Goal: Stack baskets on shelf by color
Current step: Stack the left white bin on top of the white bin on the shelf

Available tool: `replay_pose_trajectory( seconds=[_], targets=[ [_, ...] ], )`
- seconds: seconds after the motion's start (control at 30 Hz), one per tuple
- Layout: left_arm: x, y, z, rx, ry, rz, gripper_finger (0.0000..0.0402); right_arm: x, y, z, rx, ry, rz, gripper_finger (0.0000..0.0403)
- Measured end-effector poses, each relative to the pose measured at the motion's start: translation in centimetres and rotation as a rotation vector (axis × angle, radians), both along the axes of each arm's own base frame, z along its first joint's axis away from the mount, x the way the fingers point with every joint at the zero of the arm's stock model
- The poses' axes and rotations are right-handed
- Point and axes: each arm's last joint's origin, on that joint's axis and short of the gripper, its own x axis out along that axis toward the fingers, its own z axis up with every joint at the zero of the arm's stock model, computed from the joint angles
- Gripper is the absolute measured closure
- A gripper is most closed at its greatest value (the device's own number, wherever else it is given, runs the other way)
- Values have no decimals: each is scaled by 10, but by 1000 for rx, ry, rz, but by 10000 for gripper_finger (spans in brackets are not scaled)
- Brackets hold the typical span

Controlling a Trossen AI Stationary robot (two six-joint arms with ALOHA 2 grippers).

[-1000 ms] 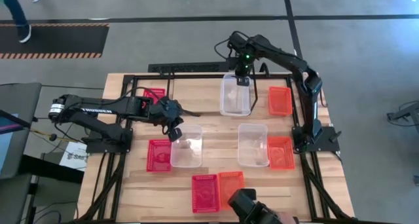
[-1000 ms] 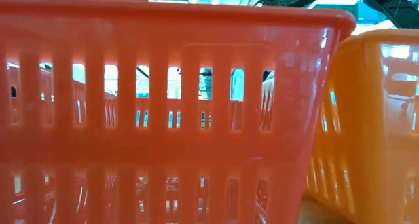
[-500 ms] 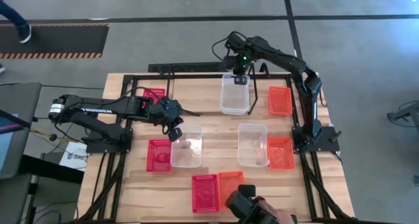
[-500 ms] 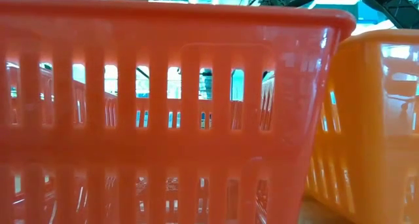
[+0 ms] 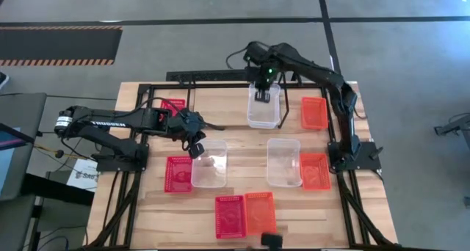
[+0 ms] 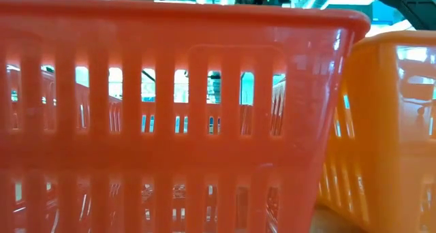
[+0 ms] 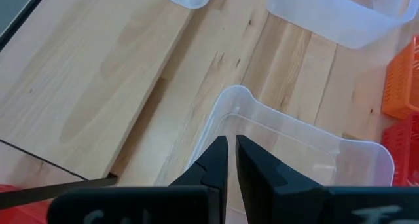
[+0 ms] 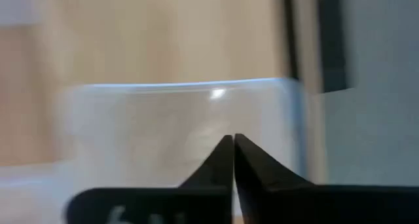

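Along the table's far side the shelf's thin black rods [image 5: 220, 87] frame a row of three baskets: red [image 5: 174, 104], clear [image 5: 264, 111], orange [image 5: 314, 111]. My right gripper [image 5: 263, 94] hangs shut over the far part of that clear basket [image 8: 163, 119], apart from it. My left gripper [image 5: 195, 145] is shut, with a hairline gap, at the far left corner of a second clear basket [image 5: 210, 164], whose rim corner [image 7: 226, 93] lies just beyond the fingertips. A third clear basket [image 5: 283, 161] lies flat on the table. My left gripper points slanting down at the clear basket's corner wall [image 7: 208, 129]. Its own fingers cover the spot, so I cannot tell whether it touches the wall. The basket lies flat on the table.
Loose baskets lie about: red [image 5: 178, 174] beside the left clear one, orange [image 5: 316, 170] beside the third, and red [image 5: 229, 216] with orange [image 5: 258, 211] at the near edge. The last two fill the low view [image 6: 177, 124]. A small dark object [image 5: 272, 240] shows below them.
My right gripper has moved from the far end of the shelf's clear basket toward the table's near edge, over the basket, rising a little. That basket now sits squarer than a second ago. A dark object held in a hand at the near edge has drawn back.
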Motion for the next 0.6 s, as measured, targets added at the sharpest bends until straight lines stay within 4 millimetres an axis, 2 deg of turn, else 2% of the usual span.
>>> replay_pose_trajectory(
  seconds=[0.17, 0.23, 0.37, 0.47, 0.6],
  targets=[
    [-4, 0, -3, 13, 48, 4, 384, 17, 64, 0, 140, 69, 65, 390],
    [-6, 1, -4, 49, 78, 12, 384, 24, 90, 0, 151, 82, 124, 391],
    [-6, 2, -6, 83, 120, -89, 378, 37, 135, 1, 142, 65, 232, 388],
    [0, 3, -10, 76, 128, -171, 355, 45, 161, 2, 122, 21, 229, 375],
    [10, 4, -22, 95, 188, -229, 306, 47, 183, 16, 109, -28, 186, 348]
  ],
)
